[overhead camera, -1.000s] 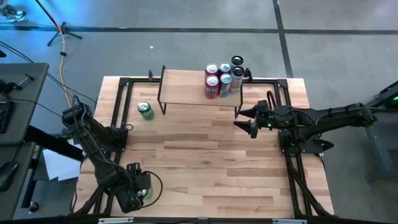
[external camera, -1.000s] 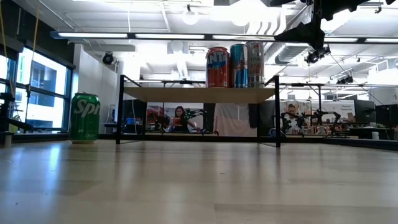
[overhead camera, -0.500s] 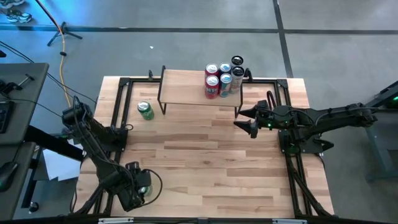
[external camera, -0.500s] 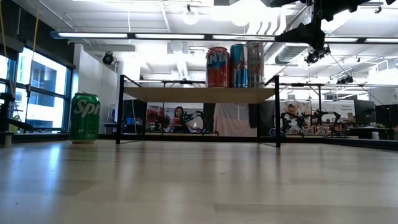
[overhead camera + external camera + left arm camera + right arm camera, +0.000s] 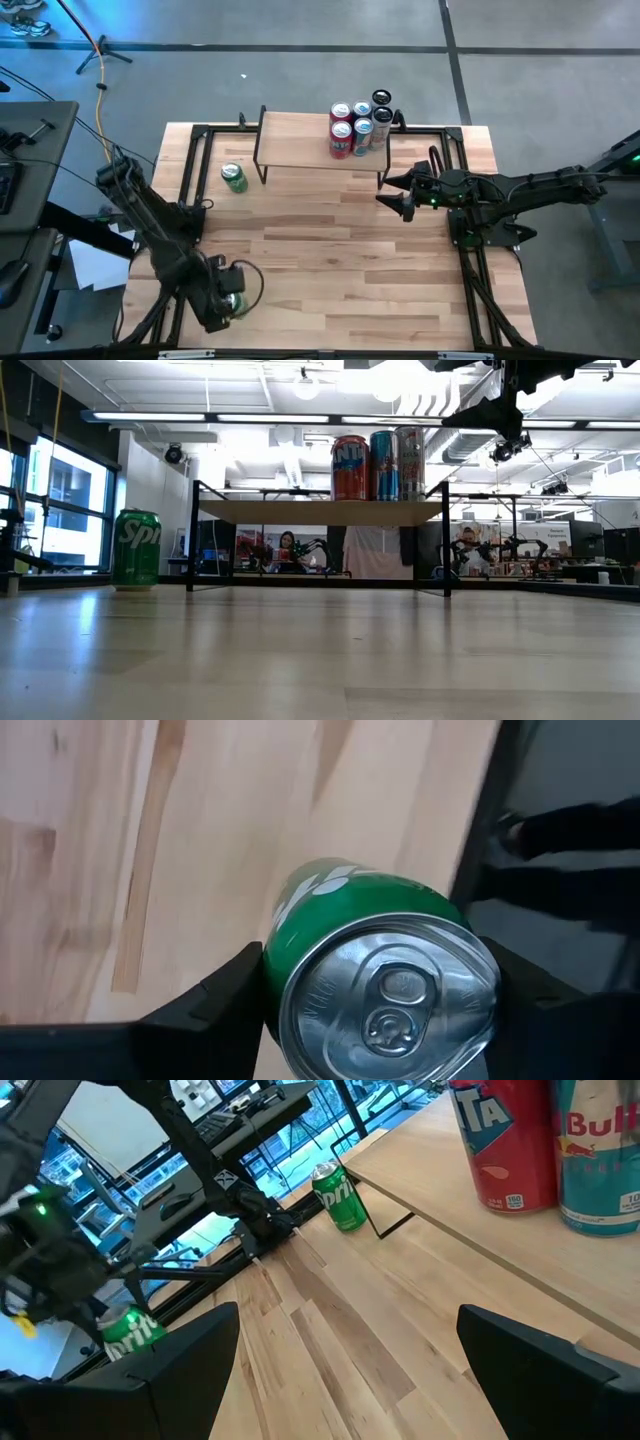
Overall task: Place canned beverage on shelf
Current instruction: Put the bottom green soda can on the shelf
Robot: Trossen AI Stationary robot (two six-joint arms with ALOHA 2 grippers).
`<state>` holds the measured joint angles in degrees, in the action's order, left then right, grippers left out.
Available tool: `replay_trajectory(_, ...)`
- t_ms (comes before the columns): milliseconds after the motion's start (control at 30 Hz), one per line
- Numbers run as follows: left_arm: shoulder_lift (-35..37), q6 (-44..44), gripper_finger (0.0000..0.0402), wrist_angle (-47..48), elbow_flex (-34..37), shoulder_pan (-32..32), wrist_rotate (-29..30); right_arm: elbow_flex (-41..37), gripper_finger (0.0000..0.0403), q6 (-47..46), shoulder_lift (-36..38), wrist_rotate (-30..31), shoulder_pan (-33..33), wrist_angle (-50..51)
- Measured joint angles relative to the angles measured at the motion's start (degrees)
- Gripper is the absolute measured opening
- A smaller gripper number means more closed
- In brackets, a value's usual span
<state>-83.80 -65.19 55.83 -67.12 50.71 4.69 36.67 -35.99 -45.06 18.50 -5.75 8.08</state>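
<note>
A green soda can (image 5: 385, 985) stands between the fingers of my left gripper (image 5: 228, 298) at the table's near left corner; it also shows in the right wrist view as the can (image 5: 128, 1330). A second green can (image 5: 234, 177) stands upright on the table left of the shelf (image 5: 310, 140), a light-wood board on thin black legs (image 5: 320, 511). Several cans (image 5: 360, 125) stand on the shelf's right end. My right gripper (image 5: 397, 196) hangs open in the air before the shelf's right end, holding nothing. My left gripper pinches the green can between its two fingers, one on each side of the wall just under the top rim (image 5: 278, 945). The fingers come from above, pointing steeply down. The can's silver top (image 5: 395, 1005) faces up; its bottom is hidden, so lifted or standing I cannot tell.
Black metal frame rails (image 5: 195, 215) run along the table's left, right and far edges. Bare wooden tabletop (image 5: 330, 250) lies between the two arms and before the shelf. The shelf's left half (image 5: 290, 140) is bare board.
My left arm has shifted a little, carrying its gripper slightly upward. The right arm, the shelf and the cans on it have kept still.
</note>
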Motion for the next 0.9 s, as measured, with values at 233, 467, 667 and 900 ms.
replay_trajectory(233, 9.4, 3.19, 0.0224, 0.04, -4.88, -5.84, 0.84, 0.0, 0.036, -0.02, 0.0, -0.6, -0.01, -0.34)
replay_trajectory(467, 18.8, 13.98, 0.0224, -0.21, -9.24, -12.33, 17.73, 0.0, 0.036, 2.0, -0.48, -0.14, -0.01, -8.73)
replay_trajectory(667, 26.39, 29.85, 0.0224, -3.16, -9.26, -19.44, 27.27, 0.0, 0.036, 4.97, -3.76, -0.19, -0.01, -19.66)
replay_trajectory(900, 32.96, 47.04, 0.0224, -11.04, -7.17, -26.91, 25.58, 0.0, 0.036, 15.76, -9.84, -0.22, -0.01, -33.61)
